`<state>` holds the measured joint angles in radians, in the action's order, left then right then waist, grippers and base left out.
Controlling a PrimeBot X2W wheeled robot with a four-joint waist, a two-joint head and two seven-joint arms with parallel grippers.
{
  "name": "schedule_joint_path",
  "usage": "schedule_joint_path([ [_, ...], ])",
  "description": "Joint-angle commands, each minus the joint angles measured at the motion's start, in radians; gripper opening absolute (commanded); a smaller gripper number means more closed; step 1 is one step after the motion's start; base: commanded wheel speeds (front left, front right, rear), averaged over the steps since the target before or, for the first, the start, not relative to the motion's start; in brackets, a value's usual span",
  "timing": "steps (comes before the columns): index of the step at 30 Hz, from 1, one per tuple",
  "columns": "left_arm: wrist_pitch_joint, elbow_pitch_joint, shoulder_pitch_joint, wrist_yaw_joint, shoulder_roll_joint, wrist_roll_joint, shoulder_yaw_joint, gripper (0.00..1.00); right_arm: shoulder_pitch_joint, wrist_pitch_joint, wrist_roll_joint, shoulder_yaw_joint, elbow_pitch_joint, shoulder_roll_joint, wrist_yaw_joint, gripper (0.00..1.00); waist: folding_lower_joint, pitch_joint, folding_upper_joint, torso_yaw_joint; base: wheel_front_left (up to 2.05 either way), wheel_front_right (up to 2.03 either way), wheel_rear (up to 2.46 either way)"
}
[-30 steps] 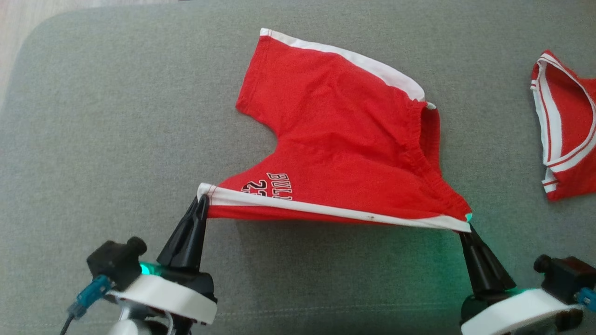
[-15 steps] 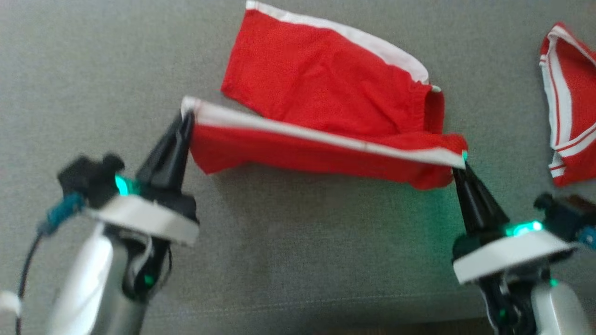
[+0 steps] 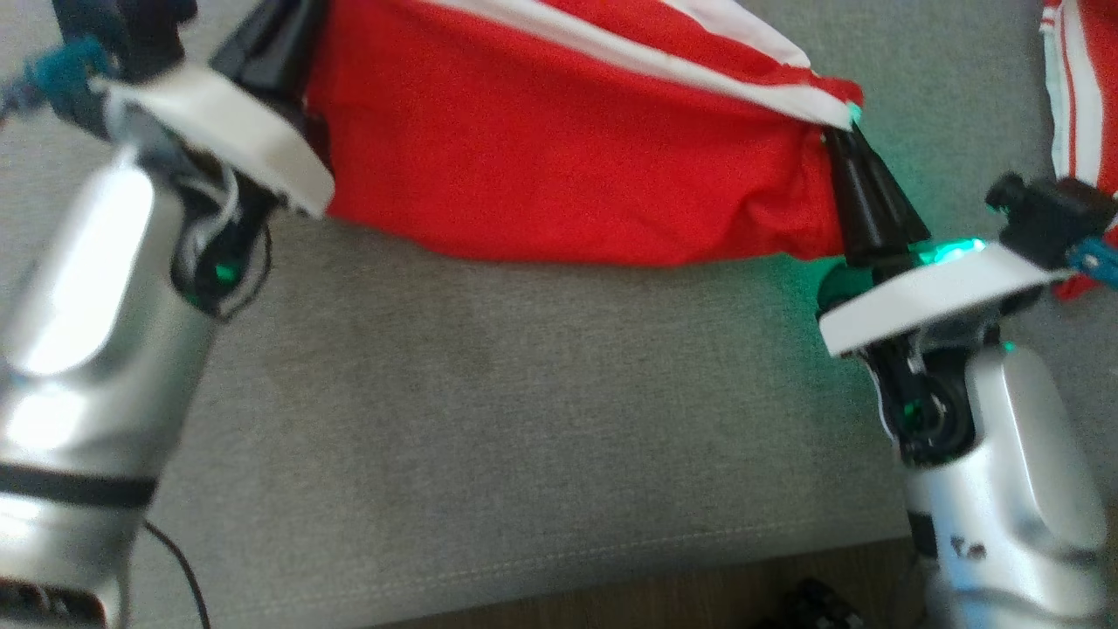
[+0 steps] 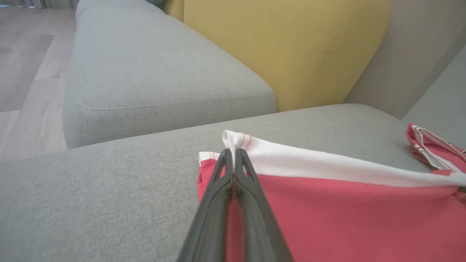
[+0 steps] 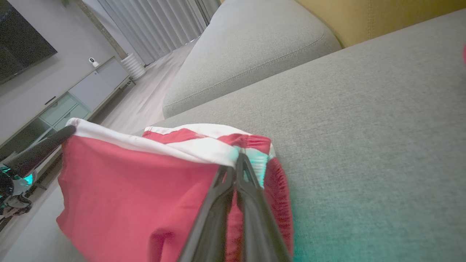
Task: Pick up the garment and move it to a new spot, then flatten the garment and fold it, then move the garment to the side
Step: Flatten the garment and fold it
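Folding: left gripper point(image 4: 233, 154), right gripper point(image 5: 238, 162) pinch shorts point(image 3: 559, 148) hem above sofa point(image 3: 524, 393); next probably lower hem onto far half.

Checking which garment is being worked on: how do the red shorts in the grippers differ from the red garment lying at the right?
The red shorts hang stretched between the left gripper and right gripper, both shut on the white edge; the other garment lies crumpled on the sofa, untouched. The shorts carry one broad white band; the other garment has thin striped trim. Both are red with white.
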<state>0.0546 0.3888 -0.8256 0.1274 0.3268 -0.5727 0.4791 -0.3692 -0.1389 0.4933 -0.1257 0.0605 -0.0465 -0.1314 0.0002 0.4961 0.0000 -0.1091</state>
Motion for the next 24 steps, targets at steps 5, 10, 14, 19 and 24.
schedule_joint_path([
  [5, -0.004, 0.107, -0.17, 0.003, 0.084, -0.112, 0.097, 0.0, -0.109, 0.017, 0.028, -0.035, 0.054, -0.004, 0.001, 0.0, -0.0002, 0.05, 0.0, -0.053, 0.0, 0.0, 0.0],
  [10, -0.008, 0.199, -0.285, 0.003, 0.13, -0.226, 0.219, 0.0, -0.194, 0.03, 0.06, -0.063, 0.121, -0.004, 0.001, 0.0, -0.0002, 0.071, 0.0, -0.085, 0.0, 0.0, 0.0],
  [14, 0.001, 0.246, -0.358, 0.003, 0.167, -0.295, 0.292, 0.0, -0.239, 0.047, 0.073, -0.088, 0.165, -0.004, 0.001, 0.0, -0.0002, 0.083, 0.0, -0.106, 0.0, 0.0, 0.0],
  [19, -0.001, 0.304, -0.405, 0.003, 0.18, -0.381, 0.359, 0.0, -0.287, 0.063, 0.128, -0.135, 0.206, -0.004, 0.001, 0.0, -0.0002, 0.089, 0.0, -0.117, 0.0, 0.0, 0.0],
  [24, -0.048, 0.34, -0.408, 0.003, 0.179, -0.468, 0.402, 1.0, -0.297, 0.081, 0.137, -0.161, 0.232, -0.004, 0.001, 1.0, -0.0002, 0.088, 0.0, -0.118, 0.0, 0.0, 0.0],
])
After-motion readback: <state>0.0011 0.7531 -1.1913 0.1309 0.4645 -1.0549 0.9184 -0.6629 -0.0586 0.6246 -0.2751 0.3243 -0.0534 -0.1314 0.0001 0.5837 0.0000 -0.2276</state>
